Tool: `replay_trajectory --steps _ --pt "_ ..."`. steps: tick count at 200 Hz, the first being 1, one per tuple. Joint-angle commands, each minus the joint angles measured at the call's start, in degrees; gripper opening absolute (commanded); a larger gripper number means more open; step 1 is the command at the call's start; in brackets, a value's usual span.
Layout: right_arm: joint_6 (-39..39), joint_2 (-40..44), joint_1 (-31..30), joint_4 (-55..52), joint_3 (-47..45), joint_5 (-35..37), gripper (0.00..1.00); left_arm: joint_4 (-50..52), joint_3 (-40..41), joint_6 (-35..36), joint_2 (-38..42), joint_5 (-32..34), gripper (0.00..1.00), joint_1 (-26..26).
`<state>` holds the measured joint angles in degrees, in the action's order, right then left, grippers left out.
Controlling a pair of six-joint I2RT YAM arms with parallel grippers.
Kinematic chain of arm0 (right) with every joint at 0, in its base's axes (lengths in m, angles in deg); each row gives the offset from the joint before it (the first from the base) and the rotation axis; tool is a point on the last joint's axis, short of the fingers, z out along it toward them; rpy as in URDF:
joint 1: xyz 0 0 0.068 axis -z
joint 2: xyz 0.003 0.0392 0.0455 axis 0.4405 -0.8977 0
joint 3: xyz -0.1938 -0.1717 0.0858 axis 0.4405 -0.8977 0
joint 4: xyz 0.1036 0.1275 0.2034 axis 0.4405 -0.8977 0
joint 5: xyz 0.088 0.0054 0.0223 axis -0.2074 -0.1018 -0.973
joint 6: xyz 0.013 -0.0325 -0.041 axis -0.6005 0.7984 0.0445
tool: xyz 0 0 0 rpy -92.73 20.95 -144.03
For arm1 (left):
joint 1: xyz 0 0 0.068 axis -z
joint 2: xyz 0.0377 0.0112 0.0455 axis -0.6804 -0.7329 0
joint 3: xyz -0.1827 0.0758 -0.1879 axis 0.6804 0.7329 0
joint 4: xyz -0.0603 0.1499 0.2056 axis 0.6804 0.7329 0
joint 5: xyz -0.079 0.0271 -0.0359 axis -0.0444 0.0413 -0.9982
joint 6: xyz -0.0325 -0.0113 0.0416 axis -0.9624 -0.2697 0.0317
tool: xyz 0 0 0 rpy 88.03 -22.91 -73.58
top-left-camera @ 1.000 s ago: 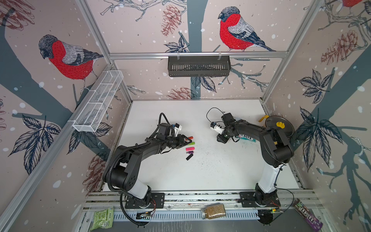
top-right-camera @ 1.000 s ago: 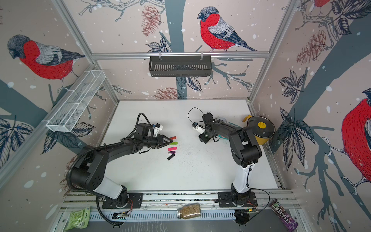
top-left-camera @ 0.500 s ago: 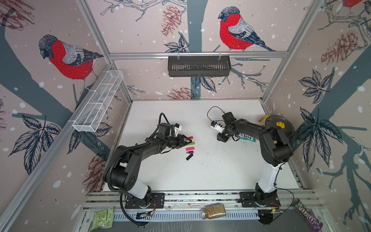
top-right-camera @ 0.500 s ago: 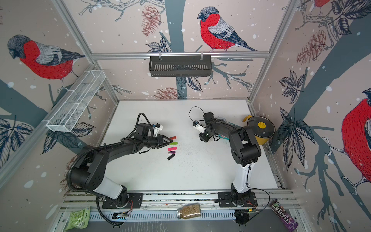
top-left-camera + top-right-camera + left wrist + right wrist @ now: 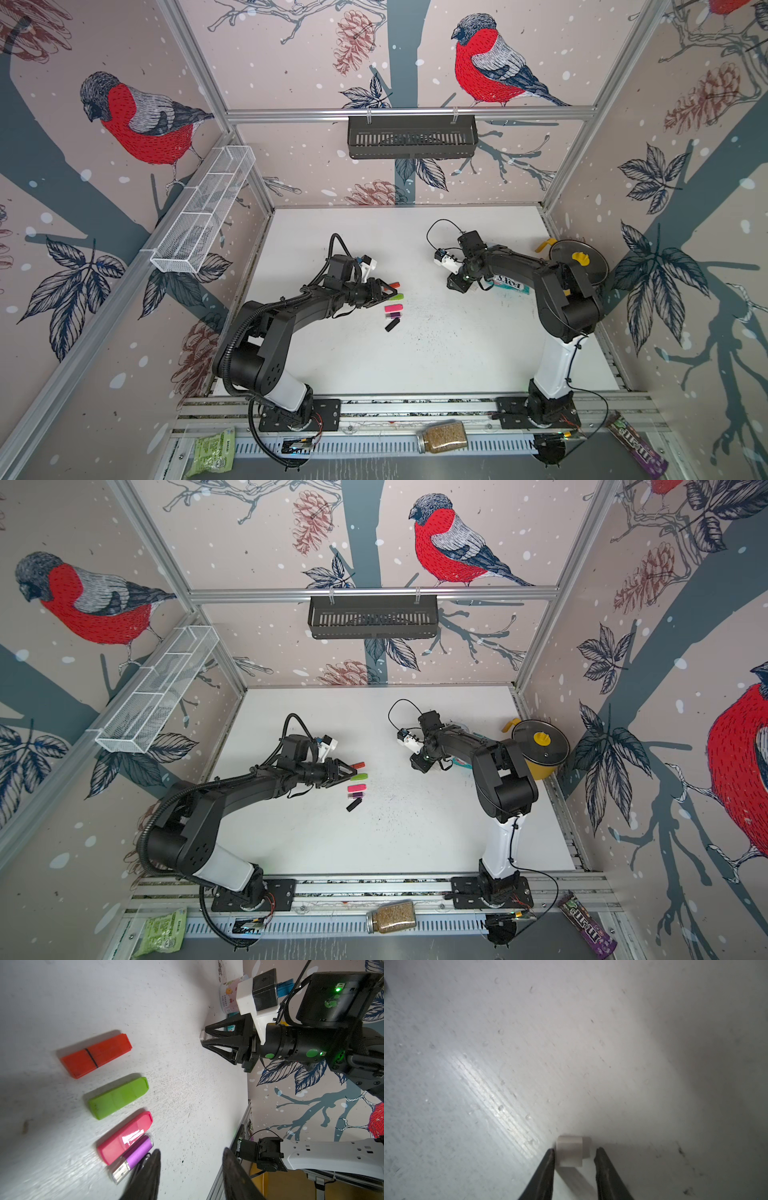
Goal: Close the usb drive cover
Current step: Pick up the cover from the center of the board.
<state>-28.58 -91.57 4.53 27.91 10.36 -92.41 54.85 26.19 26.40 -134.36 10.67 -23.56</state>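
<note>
Set against the frames from a second ago, both top views show very little change. The left arm has kept its place, and its left gripper (image 5: 390, 291) is still held well above the white table, beside the row of drives. The drives lie as before: the orange drive (image 5: 96, 1055), the green drive (image 5: 119, 1098) and the pink drive (image 5: 125, 1137) are all capped and sit side by side. The purple usb drive (image 5: 138, 1152) is just beside the pink one, with its metal plug bare. A small black piece (image 5: 392, 325) lies just past the purple drive at the near end of the row, apart from the plug. The left wrist view shows the left jaws moderately apart with nothing between them, and both fingertips are well clear of the purple drive. Well apart, across the table, the right gripper (image 5: 455, 286) has stayed low over the same spot, and the arm's pose has altered only slightly. The right wrist view shows its jaws part-way open on either side of a small white piece (image 5: 570, 1152) resting on the table. One finger is almost against the piece and a narrow gap shows at the other, so the piece is not pinched. Whether it is a cover cannot be told. A sweets packet (image 5: 511, 286) lies beneath the right forearm as before.
</note>
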Motion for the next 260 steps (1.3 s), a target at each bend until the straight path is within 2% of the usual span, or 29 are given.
replay_trajectory --steps 1,83,129,206,260 --pt "0.3 -0.9 -0.2 -6.3 -1.0 2.5 0.33 -1.8 -0.1 -0.4 0.0 -0.4 0.48 -0.1" --pt "0.2 -0.3 0.0 -6.6 -1.5 3.3 0.29 -1.8 -0.3 -0.5 -0.2 -0.5 0.48 -0.1" --pt "0.6 0.0 -0.2 -6.7 -1.2 3.1 0.2 -2.0 -0.4 -0.6 -0.4 -0.6 0.48 -0.1" --pt "2.6 2.4 -1.4 -5.2 -0.9 1.3 0.18 -1.8 -0.3 -0.6 -0.2 -0.5 0.48 -0.1" --pt "7.5 7.0 -5.7 -2.1 -1.4 -2.3 0.19 -2.1 -1.3 -1.4 -0.4 -1.1 0.48 0.0"
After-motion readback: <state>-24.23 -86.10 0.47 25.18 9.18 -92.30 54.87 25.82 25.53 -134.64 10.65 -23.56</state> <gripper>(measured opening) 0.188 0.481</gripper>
